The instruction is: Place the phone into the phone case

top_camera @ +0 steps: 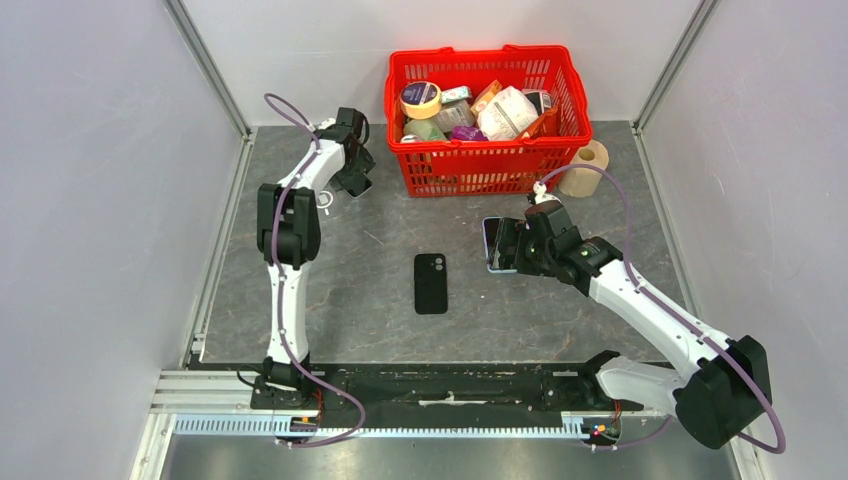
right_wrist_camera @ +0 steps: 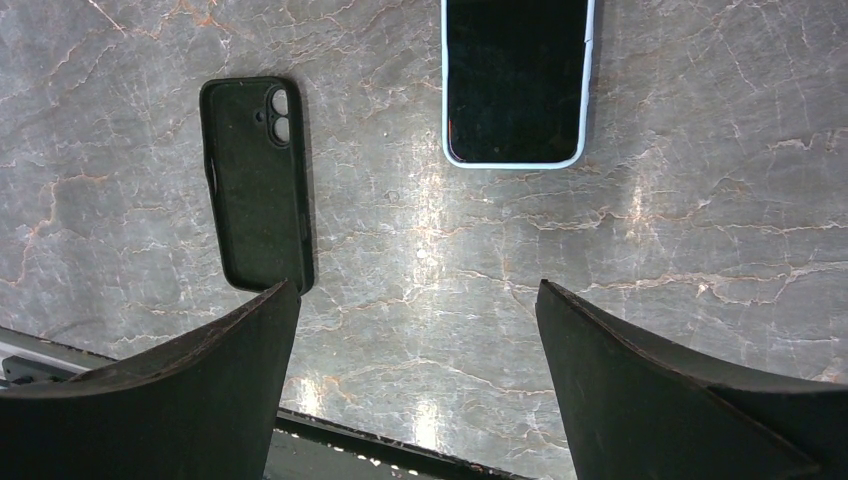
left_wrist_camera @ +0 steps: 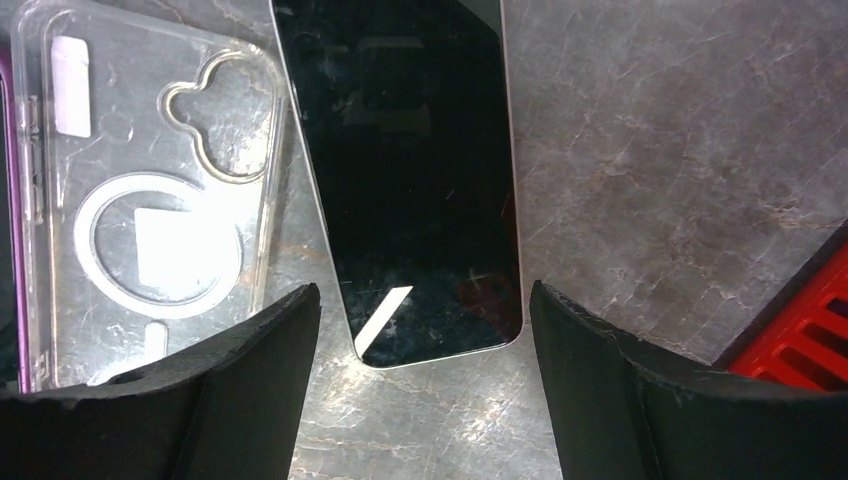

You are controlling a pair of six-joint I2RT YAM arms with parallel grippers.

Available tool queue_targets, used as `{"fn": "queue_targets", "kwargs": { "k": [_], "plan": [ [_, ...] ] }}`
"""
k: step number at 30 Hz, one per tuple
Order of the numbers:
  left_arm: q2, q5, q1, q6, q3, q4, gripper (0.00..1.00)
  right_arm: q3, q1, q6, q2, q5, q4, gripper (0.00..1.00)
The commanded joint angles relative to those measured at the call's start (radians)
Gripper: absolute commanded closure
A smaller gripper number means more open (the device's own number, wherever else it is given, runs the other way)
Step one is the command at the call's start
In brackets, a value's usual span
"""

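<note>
Beside the red plastic basket point(left_wrist_camera: 800, 335), your left pincer point(left_wrist_camera: 422, 300) hangs wide open and empty above a dark-screened phone point(left_wrist_camera: 410, 180). That phone lies face up on the grey marbled counter point(left_wrist_camera: 680, 150), just beside a clear plastic case with a ring inlay point(left_wrist_camera: 150, 200), and the jaws straddle its width, seemingly lined up for a pick. Your right pincer point(right_wrist_camera: 415, 290) is likewise spread and holds nothing; a pale-rimmed phone point(right_wrist_camera: 515, 80) lies ahead of its fingers, with a black silicone case point(right_wrist_camera: 255, 185) flat nearby but apart, so neither phone is in that case yet.
</note>
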Motion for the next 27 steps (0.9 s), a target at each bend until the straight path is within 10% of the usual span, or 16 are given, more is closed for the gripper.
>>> {"fn": "queue_targets", "kwargs": {
  "k": [1,27],
  "plan": [
    [0.036,-0.02,-0.001,-0.036,0.079,-0.021,0.17,0.015,0.005,-0.022,-0.017,0.002,0.007,0.05],
    [0.157,-0.073,-0.004,-0.003,0.183,-0.156,0.23,-0.002,0.005,-0.035,-0.004,-0.043,0.027,0.04]
  ]
}}
